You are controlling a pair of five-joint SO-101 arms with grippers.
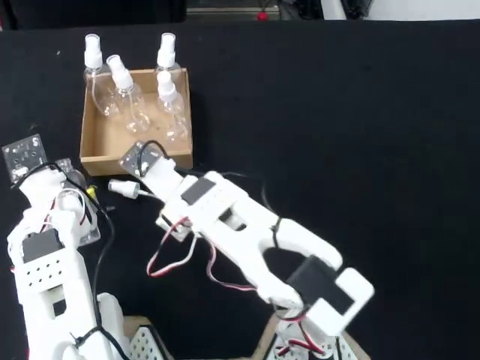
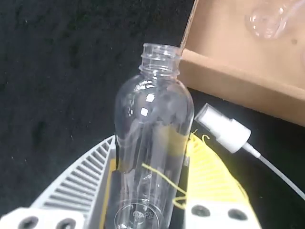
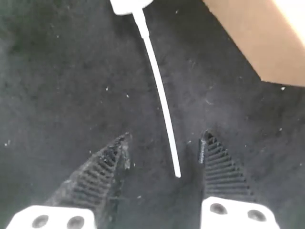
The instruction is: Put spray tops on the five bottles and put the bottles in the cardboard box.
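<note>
Bottles (image 1: 127,94): four stood capped in the cardboard box (image 1: 101,142); one remained.
Left gripper (image 2: 152,143), before the box, was clamped on the uncapped fifth bottle (image 2: 152,109); the last spray top (image 2: 223,129) lay just before the box, the right gripper (image 3: 165,137) spread apart around its tube.

Four capped spray bottles (image 1: 133,105) sit in the cardboard box (image 1: 105,146). A loose spray top (image 1: 124,187) lies on the black surface (image 1: 337,135) just beside the box, with the right arm (image 1: 225,214) stretched toward it.
</note>
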